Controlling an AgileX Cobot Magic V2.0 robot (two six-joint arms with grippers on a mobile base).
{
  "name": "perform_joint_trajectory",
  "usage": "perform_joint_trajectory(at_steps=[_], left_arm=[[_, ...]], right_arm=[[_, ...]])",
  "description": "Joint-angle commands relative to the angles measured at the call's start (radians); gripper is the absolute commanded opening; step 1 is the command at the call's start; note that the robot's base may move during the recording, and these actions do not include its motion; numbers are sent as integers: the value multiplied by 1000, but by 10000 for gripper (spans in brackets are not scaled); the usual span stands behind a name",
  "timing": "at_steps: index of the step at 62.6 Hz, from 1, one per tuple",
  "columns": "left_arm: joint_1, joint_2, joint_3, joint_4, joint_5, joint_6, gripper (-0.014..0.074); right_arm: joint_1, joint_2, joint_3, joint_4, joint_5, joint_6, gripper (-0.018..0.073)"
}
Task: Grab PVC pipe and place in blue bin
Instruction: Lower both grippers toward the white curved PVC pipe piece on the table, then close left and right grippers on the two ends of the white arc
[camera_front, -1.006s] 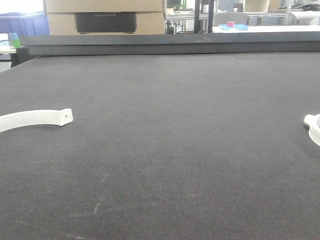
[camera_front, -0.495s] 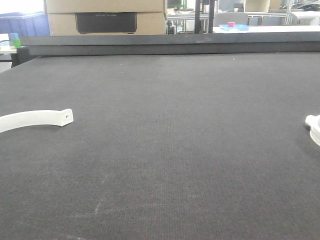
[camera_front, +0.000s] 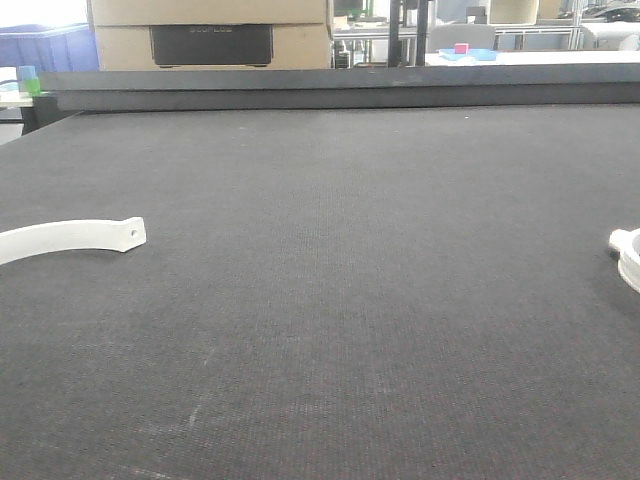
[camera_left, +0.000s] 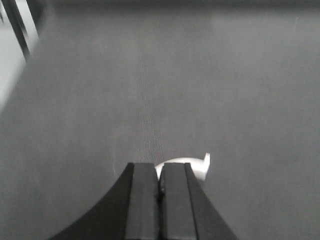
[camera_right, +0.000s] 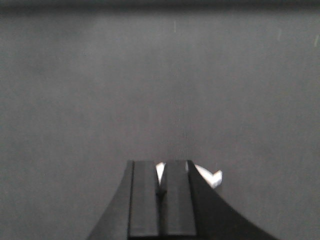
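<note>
- We are seeing the left end effector with its fingers pressed together. A white curved PVC piece is lying on the dark bench just beyond its tips.
- The right end effector is likewise sitting closed tight, and a second white PVC piece is peeking out just past it.
- From the front, both pieces are resting well apart, near the left and right sides of the bench.
</note>
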Motion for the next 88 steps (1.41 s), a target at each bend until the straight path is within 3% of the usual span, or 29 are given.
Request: perform_joint_trajectory(at_steps=[1, 18, 36, 45, 63, 72, 88], left_arm=[[5, 91, -9, -12, 37, -6, -111], [5, 323, -9, -12, 47, -6, -111], [5, 480, -9, -53, 61, -6, -111], [5, 517, -9, -91, 60, -6, -111], [5, 533, -9, -99, 49, -6, -111], [5, 533, -9, -99, 49, -6, -111], [5, 533, -9, -99, 63, -6, -111]], right_arm=[[-4, 93, -8, 0, 55, 2, -168], [-4, 324, -8, 0, 81, 2, -168], [-4, 535, -8, 2, -12, 0, -168], [-3, 658, -46, 11, 46, 15, -150], [73, 848, -189, -24, 90, 217, -150], [140, 930, -243, -27, 91, 223, -151], [142, 989, -253, -32, 117, 238, -151]])
